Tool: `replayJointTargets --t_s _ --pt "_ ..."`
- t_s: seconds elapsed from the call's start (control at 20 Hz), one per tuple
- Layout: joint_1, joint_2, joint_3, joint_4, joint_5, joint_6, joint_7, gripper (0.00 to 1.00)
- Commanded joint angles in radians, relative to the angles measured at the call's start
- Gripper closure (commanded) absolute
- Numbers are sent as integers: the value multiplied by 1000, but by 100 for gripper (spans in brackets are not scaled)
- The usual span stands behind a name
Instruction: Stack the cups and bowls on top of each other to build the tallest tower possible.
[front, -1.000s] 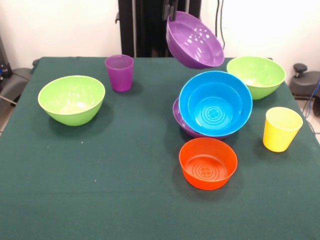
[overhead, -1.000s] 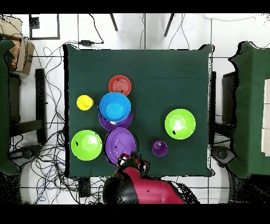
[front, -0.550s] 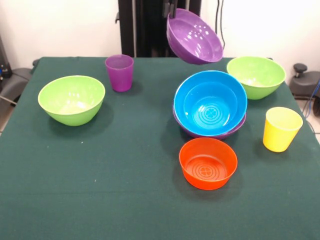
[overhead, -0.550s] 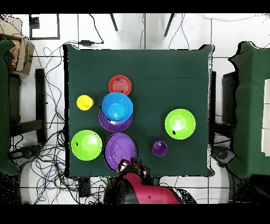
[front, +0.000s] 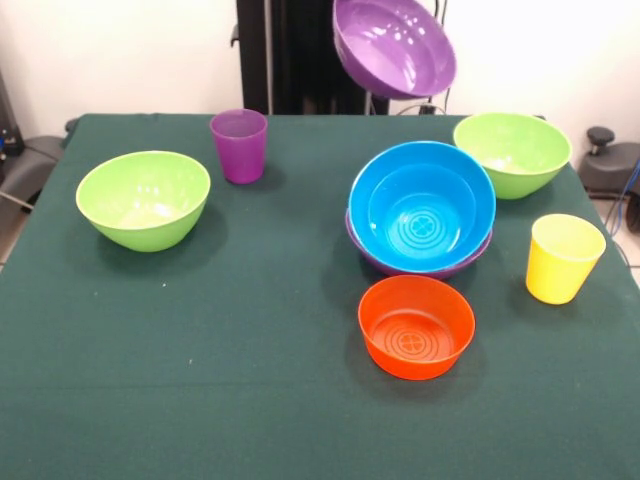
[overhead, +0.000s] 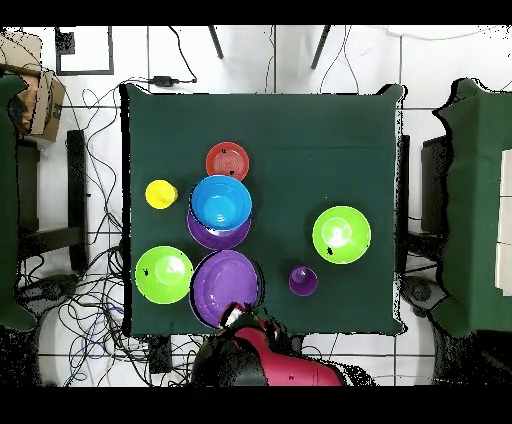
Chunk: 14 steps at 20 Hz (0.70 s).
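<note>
Purple bowl (front: 394, 47) tilted in the air above the table's (front: 250, 350) robot-side edge; gripper (overhead: 237, 312) at its rim, grip closed.

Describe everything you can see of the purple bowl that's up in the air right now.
The lifted purple bowl is wide, round, glossy plastic with light glints inside. It hangs above the table's far edge, tilted so its open side faces the front camera. It is clear of the table and all other items. Overhead, it shows between a lime green bowl and the purple cup, with the arm at its rim. The end effector is clamped shut on it.
</note>
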Motion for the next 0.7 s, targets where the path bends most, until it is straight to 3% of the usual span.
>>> replayJointTargets --t_s 0.05,0.35,0.7 --pt "49 -119 98 -97 95 321 -114 100" --pt "86 -92 114 -229 78 438 -53 100" --pt "98 12 141 -373 38 479 -3 100"
